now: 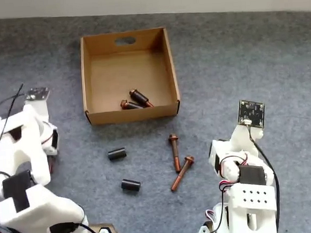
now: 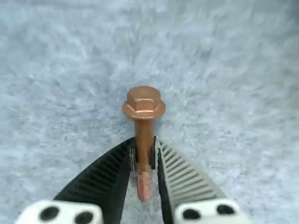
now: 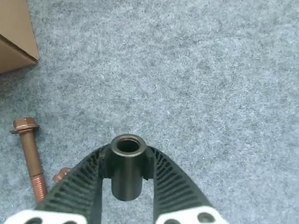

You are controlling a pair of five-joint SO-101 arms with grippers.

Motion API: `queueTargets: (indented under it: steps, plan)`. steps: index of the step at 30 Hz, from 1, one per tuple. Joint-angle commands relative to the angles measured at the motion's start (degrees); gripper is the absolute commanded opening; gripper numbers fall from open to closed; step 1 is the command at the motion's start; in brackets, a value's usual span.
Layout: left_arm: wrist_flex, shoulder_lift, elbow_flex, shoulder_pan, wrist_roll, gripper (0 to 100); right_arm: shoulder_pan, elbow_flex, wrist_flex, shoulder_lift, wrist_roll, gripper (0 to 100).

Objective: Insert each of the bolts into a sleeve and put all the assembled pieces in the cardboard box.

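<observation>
- The left claw (image 2: 144,145) is clamped on a copper bolt (image 2: 144,106). Its fingers press the shaft just below the six-sided head, and the threaded tip pokes out behind them.
- The right claw (image 3: 127,156) is clamped on a black sleeve (image 3: 127,179). It is gripped by its sides, with the open end pointing out past the fingertips.
- The cardboard box (image 1: 87,78) sits open-topped at the far middle of the grey felt desk (image 1: 246,53).
- Inside the box, one assembled piece (image 1: 140,97) and a second assembled piece (image 1: 127,104) lie close together near the front wall.
- In front of the box a loose sleeve (image 1: 116,153) lies on its side. Another loose sleeve (image 1: 130,185) lies nearer the arm bases, apart from the first.
- To the right of those sleeves, a straight-lying bolt (image 1: 174,152) has its head towards the box.
- A slanted bolt (image 1: 182,173) lies just beside it, its head near the first bolt's tip. Whether they touch I cannot tell.
- The left arm (image 1: 20,156) stands left of the box's front corner.
- The right arm (image 1: 243,164) stands to the right of the loose bolts.
</observation>
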Motion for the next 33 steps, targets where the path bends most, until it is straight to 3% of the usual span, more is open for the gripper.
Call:
queueTargets:
  steps: [1, 4, 10, 16, 33]
  plan:
    - [-2.99, -3.30, 1.63, -0.22, -0.88, 1, 0.31, -0.31, -1.01, -0.75, -0.26, 0.5]
    - [-3.25, -3.47, 1.54, 0.57, -0.88, 3, 0.31, -0.31, -1.01, -0.75, -0.35, 0.5]
    - [-6.95, -3.30, 1.71, 1.98, -0.88, 19, 0.31, -0.31, -1.01, -0.75, -0.35, 0.5]
    - [-12.40, -3.30, 1.71, 1.89, -0.70, 16, 0.31, -0.31, -1.01, -0.75, -0.35, 0.5]
    - [-8.35, -3.21, 1.98, 9.63, -0.62, 13, 0.48, -0.31, -0.92, -0.75, -0.35, 0.5]
